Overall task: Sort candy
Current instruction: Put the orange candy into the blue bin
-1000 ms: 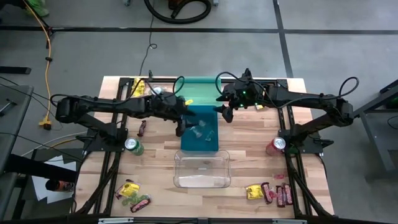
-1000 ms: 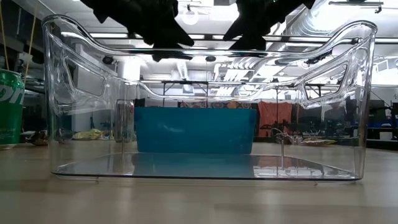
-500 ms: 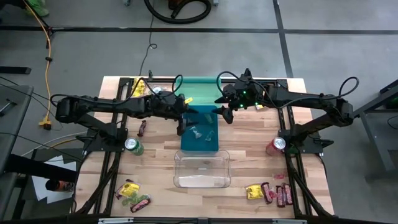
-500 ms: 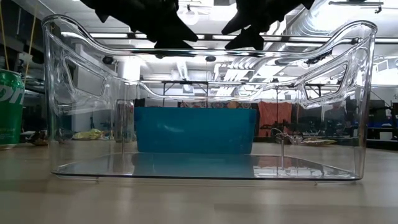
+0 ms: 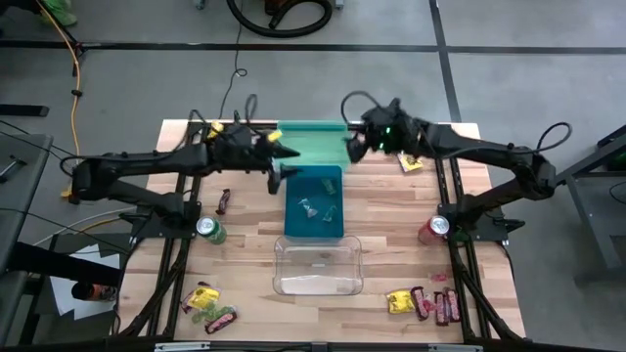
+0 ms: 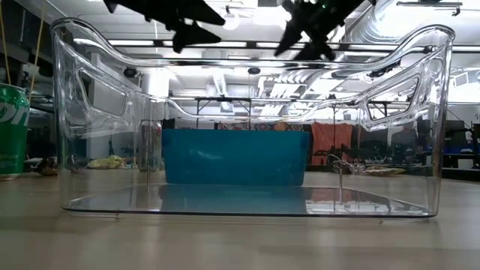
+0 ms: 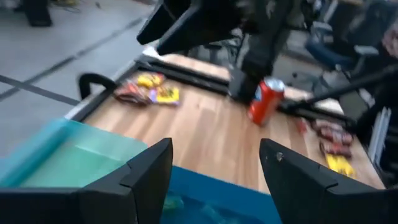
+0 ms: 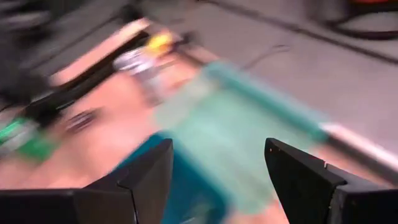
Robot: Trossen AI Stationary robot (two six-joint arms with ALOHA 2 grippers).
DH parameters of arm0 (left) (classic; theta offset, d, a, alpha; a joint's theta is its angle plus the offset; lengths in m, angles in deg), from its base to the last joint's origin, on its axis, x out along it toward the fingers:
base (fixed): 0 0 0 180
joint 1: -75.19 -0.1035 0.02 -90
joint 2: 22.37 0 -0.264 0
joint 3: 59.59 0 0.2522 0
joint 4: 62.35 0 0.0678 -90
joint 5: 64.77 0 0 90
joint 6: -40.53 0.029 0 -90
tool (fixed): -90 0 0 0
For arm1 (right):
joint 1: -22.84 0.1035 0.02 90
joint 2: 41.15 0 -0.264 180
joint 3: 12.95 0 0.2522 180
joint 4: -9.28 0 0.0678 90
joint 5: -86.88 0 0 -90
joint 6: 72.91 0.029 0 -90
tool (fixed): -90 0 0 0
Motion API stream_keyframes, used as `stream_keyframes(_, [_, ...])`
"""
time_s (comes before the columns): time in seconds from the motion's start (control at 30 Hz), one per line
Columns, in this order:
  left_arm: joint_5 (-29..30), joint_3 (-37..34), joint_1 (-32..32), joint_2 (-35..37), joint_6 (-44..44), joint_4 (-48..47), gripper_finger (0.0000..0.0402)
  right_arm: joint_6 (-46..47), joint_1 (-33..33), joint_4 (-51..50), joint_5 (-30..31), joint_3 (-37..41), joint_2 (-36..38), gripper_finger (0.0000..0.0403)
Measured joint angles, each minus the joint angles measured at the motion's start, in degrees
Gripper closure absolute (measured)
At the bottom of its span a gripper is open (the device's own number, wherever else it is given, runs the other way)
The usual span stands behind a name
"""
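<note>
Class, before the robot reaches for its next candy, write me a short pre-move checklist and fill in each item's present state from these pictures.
1. Left gripper empty, fingers apart: ok.
2. Right gripper empty, fingers apart: ok.
3. Clear plastic bin empty and unobstructed: ok.
4. Blue rectangular bin already holds a few sweets: ok.
5. Unsorted wrapped candy waits at the table's near right corner, with more at the near left: ok.
6. Green drink can and red drink can upright, apart from the candy: ok.

Pale wooden-plank table, glossy clear plastic bin, opaque blue plastic bin, shiny metal cans.
</note>
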Motion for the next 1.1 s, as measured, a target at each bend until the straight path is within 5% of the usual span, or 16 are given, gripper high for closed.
stream_keyframes(0.17, [0.1, 0.0, -2.8, 4.1, -3.4, -1.7, 0.0172, 1.2, -12.8, -12.1, 7.3, -2.7, -0.2, 0.0153])
stream_keyframes(0.47, [0.0, 0.0, -3.5, 6.0, -5.9, -7.5, 0.0172, 10.3, -35.5, -21.5, 0.2, 0.8, -9.1, 0.0153])
stream_keyframes(0.83, [0.3, 0.0, -4.0, 8.3, -7.2, -8.0, 0.0172, 15.9, -38.8, -20.7, -1.7, 0.9, -26.5, 0.0153])
stream_keyframes(1.1, [3.0, 0.0, -4.4, 10.8, -6.7, -8.5, 0.0172, 18.0, -38.8, -17.3, -1.6, 0.9, -31.0, 0.0173])
